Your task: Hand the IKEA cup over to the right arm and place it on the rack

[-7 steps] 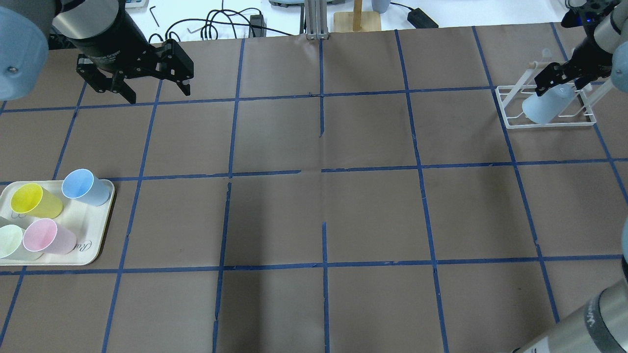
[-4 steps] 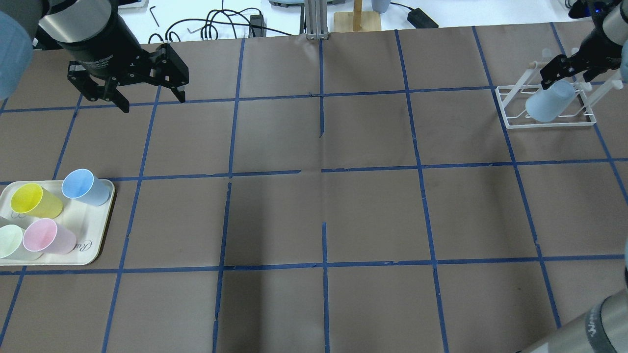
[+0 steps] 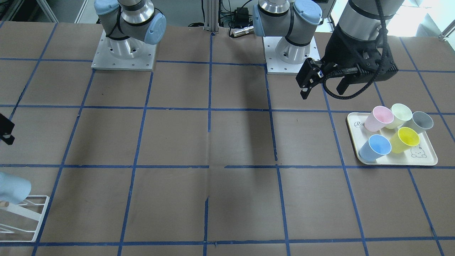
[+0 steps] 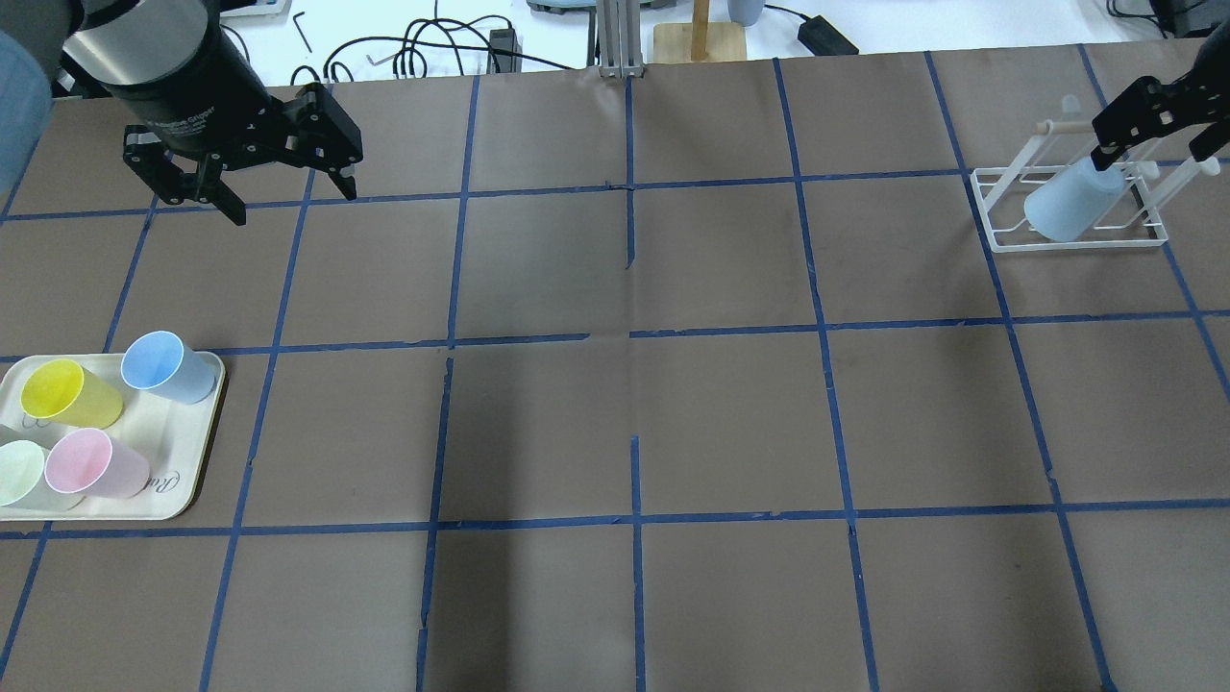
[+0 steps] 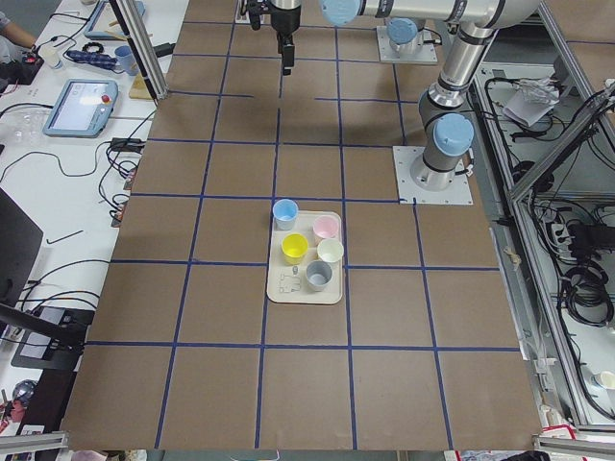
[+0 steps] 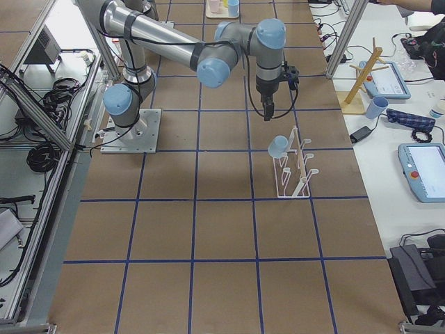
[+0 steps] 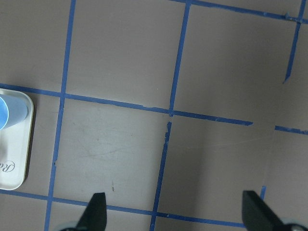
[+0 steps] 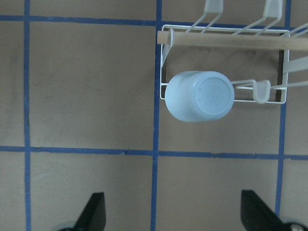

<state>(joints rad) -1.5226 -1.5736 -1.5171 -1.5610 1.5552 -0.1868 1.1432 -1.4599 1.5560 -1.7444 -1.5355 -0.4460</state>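
Observation:
The pale blue IKEA cup (image 4: pixel 1071 207) hangs upside down and tilted on a peg of the white wire rack (image 4: pixel 999 235) at the table's far right. The right wrist view looks down on the cup's base (image 8: pixel 199 96) and the rack's wooden bar (image 8: pixel 226 41). My right gripper (image 4: pixel 1153 144) is open and empty, raised above the cup and clear of it. My left gripper (image 4: pixel 291 202) is open and empty, above the far left of the table, well back from the tray.
A cream tray (image 4: pixel 192 471) at the left edge holds several cups, among them a sky-blue one (image 4: pixel 163 365) and a yellow one (image 4: pixel 67 392). A wooden stand (image 4: pixel 700 34) and cables (image 4: pixel 432 43) lie beyond the table's back edge.
My right gripper has drawn up and away from the cup, which stays on the rack. My left gripper has shifted a little to the left.

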